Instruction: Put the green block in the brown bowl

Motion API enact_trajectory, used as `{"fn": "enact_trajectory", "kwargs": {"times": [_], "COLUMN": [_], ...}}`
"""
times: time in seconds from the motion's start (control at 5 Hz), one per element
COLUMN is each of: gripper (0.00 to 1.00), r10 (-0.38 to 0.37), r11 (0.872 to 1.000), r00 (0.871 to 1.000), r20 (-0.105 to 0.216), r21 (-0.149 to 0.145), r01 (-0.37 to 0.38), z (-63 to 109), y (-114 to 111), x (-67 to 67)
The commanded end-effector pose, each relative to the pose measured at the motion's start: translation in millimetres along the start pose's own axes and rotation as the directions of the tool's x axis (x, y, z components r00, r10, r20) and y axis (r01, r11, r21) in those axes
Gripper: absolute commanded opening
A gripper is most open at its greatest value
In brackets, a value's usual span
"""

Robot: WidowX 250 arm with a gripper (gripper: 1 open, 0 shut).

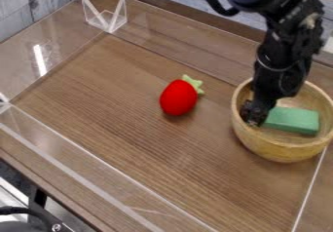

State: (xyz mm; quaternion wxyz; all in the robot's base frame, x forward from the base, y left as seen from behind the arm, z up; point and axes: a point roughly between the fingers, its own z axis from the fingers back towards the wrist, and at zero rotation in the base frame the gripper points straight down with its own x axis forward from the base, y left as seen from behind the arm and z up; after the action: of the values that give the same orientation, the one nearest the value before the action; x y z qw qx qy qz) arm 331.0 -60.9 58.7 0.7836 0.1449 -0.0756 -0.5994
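The mint-green block lies flat inside the brown bowl, a round tan wooden bowl at the right of the table. My gripper hangs over the bowl's left rim, pointing steeply down, its black fingers spread open and empty. It stands just left of the block, apart from it.
A red strawberry toy rests on the wooden table left of the bowl. Clear acrylic walls fence the table, with a small clear stand at the back left. A clear wall's edge runs close to the bowl.
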Motion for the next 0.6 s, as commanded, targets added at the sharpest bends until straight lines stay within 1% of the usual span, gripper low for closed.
{"fn": "enact_trajectory", "kwargs": {"times": [0.0, 0.2, 0.4], "gripper": [1.0, 1.0, 1.0], "r10": [0.02, 0.064, 0.101], "r11": [0.997, 0.995, 0.992], "r00": [0.999, 0.998, 0.995], "r20": [0.025, 0.012, 0.002], "r21": [0.068, 0.073, 0.074], "r01": [-0.022, -0.064, -0.101], "z": [27.1, 32.7, 34.3], "y": [16.2, 21.8, 25.7], "x": [-13.1, -23.9, -31.0]}}
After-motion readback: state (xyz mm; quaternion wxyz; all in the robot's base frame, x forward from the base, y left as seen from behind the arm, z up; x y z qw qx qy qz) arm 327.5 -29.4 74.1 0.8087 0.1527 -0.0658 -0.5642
